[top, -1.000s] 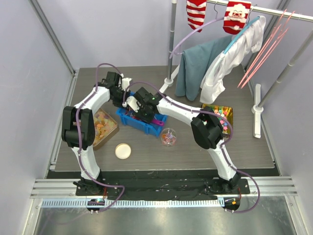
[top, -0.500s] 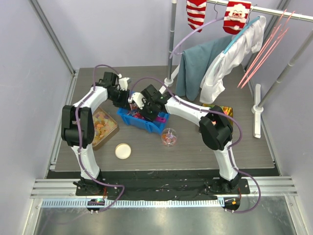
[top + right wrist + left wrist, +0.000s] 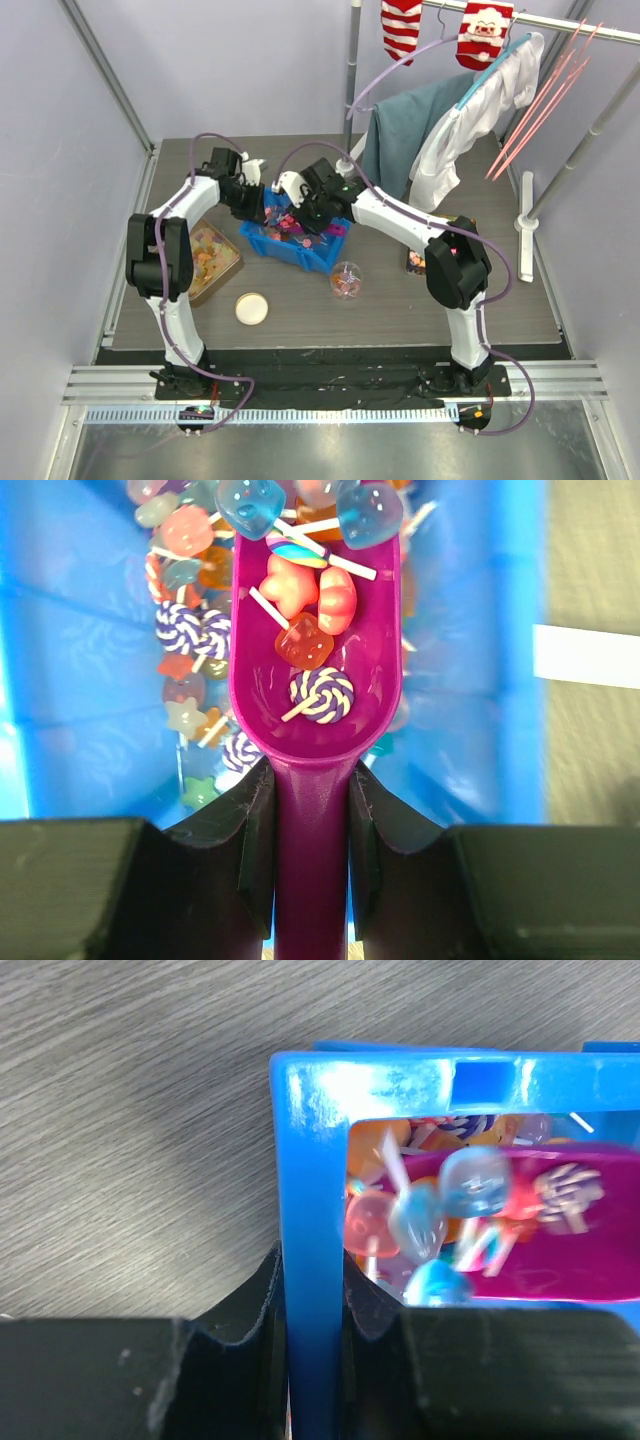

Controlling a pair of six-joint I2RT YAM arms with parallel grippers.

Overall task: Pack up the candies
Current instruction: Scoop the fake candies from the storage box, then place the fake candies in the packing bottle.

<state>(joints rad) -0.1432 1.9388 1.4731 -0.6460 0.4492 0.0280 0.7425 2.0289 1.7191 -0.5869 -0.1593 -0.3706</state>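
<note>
No text, label, brand, number or sign can be read anywhere.

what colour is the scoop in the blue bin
Magenta-purple. The scoop shows best in the right wrist view.

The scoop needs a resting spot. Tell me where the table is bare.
Bare: the near right corner, from the clear cup to the table edge, and the strip between white lid and cup. Crowded: around the blue bin.

Bright, even light throughout. White glare streaks the rim of the blue bin (image 3: pixel 330 1090) in the left wrist view; candies (image 3: pixel 415 1220) inside it look blurred.
</note>
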